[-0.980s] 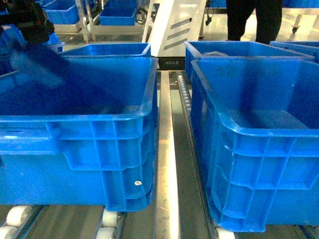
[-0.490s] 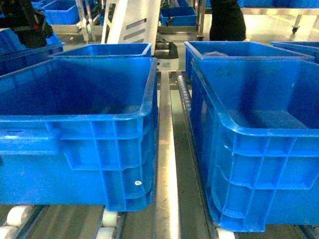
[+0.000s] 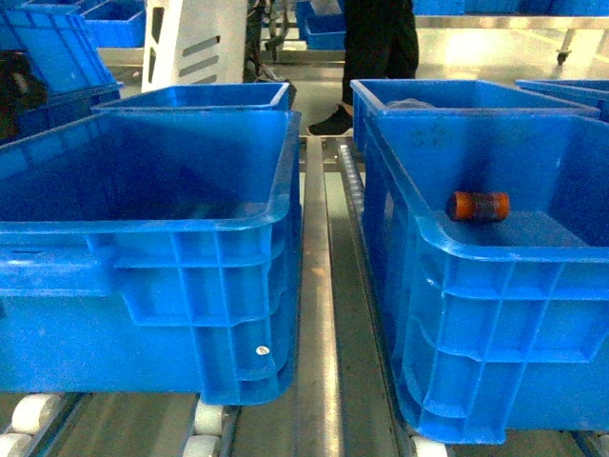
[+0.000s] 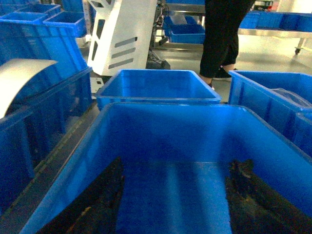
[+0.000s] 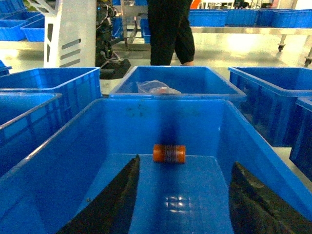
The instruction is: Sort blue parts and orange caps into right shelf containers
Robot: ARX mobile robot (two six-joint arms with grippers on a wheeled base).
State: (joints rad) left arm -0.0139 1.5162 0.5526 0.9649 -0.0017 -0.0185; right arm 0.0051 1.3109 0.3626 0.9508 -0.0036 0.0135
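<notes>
The left end effector [image 4: 173,204] hangs spread wide over the near left bin [image 3: 152,228], its two dark fingers [image 4: 97,204] holding nothing. Further right, the right end effector [image 5: 183,204] is equally wide apart and empty above the near right bin [image 3: 495,314], where one orange cap [image 5: 169,153] lies on its side toward the far wall.

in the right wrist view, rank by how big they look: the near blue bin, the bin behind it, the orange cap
1. Near blue bin, which fills most of the frame.
2. Bin behind it. It looks smaller, but it is farther from the camera, so true size may match.
3. Orange cap, lying on the near bin's floor, is by far the smallest.
</notes>
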